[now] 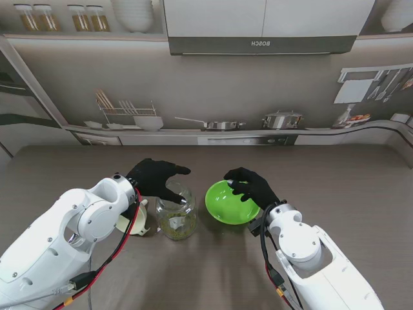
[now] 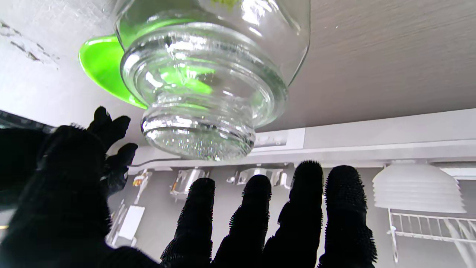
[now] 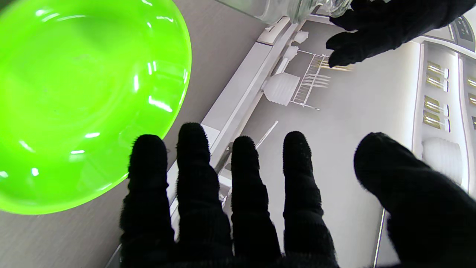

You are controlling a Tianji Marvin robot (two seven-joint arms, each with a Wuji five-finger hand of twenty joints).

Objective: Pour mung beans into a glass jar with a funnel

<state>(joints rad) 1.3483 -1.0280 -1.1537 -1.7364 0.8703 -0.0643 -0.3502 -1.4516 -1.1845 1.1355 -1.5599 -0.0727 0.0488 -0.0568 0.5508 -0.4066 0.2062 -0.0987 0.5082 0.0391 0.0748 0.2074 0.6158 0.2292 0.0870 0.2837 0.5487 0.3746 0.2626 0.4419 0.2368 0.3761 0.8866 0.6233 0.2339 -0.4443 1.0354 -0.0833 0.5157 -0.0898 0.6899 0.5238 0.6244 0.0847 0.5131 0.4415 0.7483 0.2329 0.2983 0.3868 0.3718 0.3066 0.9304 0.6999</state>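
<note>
A clear glass jar [image 1: 175,216] stands upright on the table with a thin layer of green beans at its bottom. My left hand [image 1: 155,177] hovers just over and behind its mouth, fingers spread, holding nothing; the left wrist view shows the jar [image 2: 208,85] close in front of the fingers [image 2: 308,208]. To the jar's right sits a bright green bowl [image 1: 231,202], which looks empty in the right wrist view [image 3: 74,100]. My right hand [image 1: 251,187] is open over the bowl's right rim, not gripping it. A cream-white piece [image 1: 137,223], perhaps the funnel, lies left of the jar, partly hidden by my left wrist.
The wooden table [image 1: 335,181] runs out to the right and left of the two hands. Behind its far edge is a printed kitchen backdrop [image 1: 213,123] with shelf, pots and rack.
</note>
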